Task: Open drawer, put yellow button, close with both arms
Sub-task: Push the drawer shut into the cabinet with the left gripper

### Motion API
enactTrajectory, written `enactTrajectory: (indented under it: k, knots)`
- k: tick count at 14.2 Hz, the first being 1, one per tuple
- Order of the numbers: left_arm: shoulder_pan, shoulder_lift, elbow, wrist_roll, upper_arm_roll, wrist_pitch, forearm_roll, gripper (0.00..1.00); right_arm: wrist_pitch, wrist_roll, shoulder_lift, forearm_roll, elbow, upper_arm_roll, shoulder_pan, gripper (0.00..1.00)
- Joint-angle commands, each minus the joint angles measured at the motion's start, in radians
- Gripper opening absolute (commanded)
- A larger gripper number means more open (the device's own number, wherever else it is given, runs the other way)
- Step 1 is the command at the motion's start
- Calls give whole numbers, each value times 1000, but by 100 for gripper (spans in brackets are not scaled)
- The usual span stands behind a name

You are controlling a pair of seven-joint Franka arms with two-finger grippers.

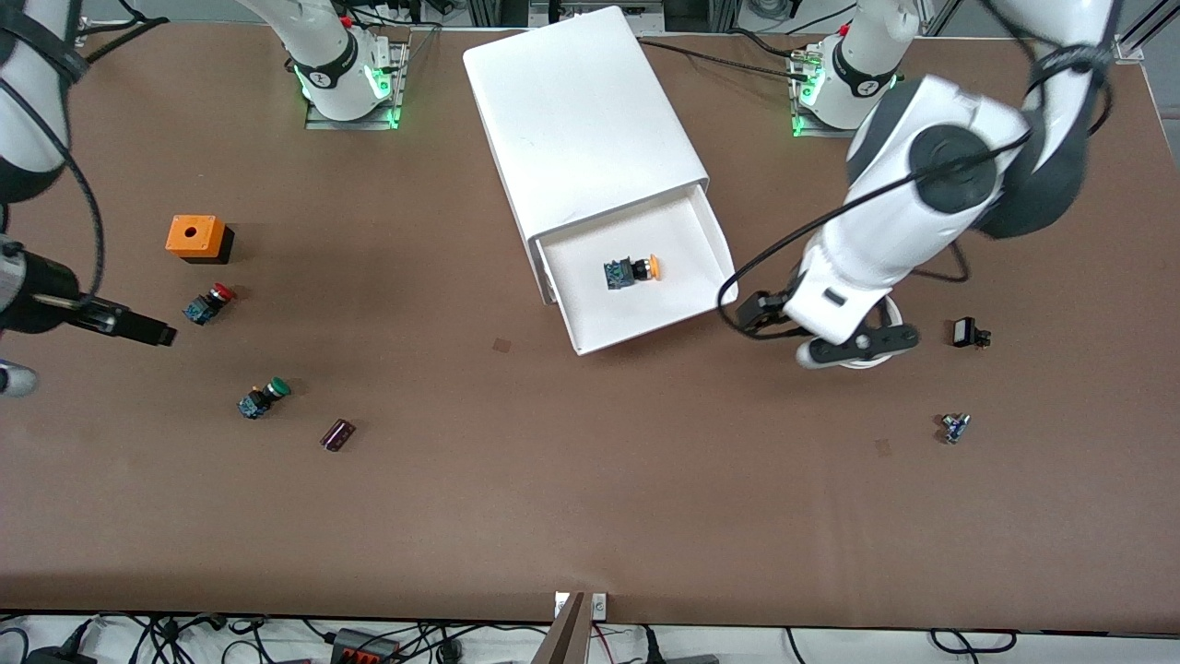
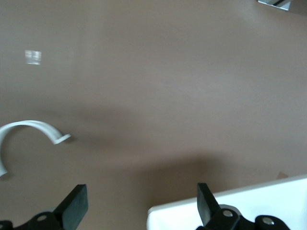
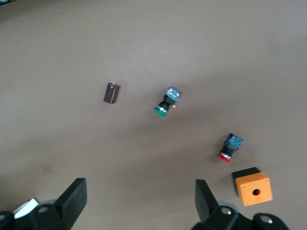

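Observation:
The white cabinet [image 1: 581, 120] stands mid-table with its top drawer [image 1: 645, 323] pulled out toward the front camera. Inside the drawer lies the yellow button [image 1: 633, 271], on its side. My left gripper [image 2: 140, 191] hangs open and empty over the table, beside the drawer's front corner [image 2: 249, 208] toward the left arm's end. In the front view its fingers are visible at the left arm's wrist [image 1: 834, 304]. Over the right arm's end of the table, next to the red-capped button, my right gripper [image 1: 152, 330] [image 3: 139, 189] is open and empty.
Toward the right arm's end lie an orange box [image 1: 194, 236], a red-capped button [image 1: 210, 302], a green-capped button [image 1: 263, 398] and a brown cylinder [image 1: 337, 434]. Two small parts [image 1: 968, 333] [image 1: 955, 427] lie toward the left arm's end. A white curved strip [image 2: 33, 125] lies below the left gripper.

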Motion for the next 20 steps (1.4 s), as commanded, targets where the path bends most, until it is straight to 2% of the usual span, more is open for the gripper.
enactTrajectory:
  k: [1,4,7,8,15,18,20]
  knots:
    - [-36,94,27,-18,0,122,25,100,-13,-125,-34,-6,-9,34,-87,100]
    - [-71,174,58,-48,-3,172,119,100,-13,-162,-68,-37,-15,61,-134,100]
    - [-114,188,55,-167,-3,222,124,100,-7,-158,-100,-115,-28,242,-252,100]
    - [-117,188,46,-214,-6,223,122,100,-6,-150,-102,-120,-38,256,-266,100]
    - [-185,185,-5,-353,-13,206,113,100,30,-150,-200,-126,-183,256,-260,100]
    - [-186,182,-3,-387,-49,140,108,100,43,-161,-205,-126,-194,255,-259,100]
    - [-186,170,-3,-406,-75,51,90,100,47,-161,-209,-134,-202,252,-248,100]
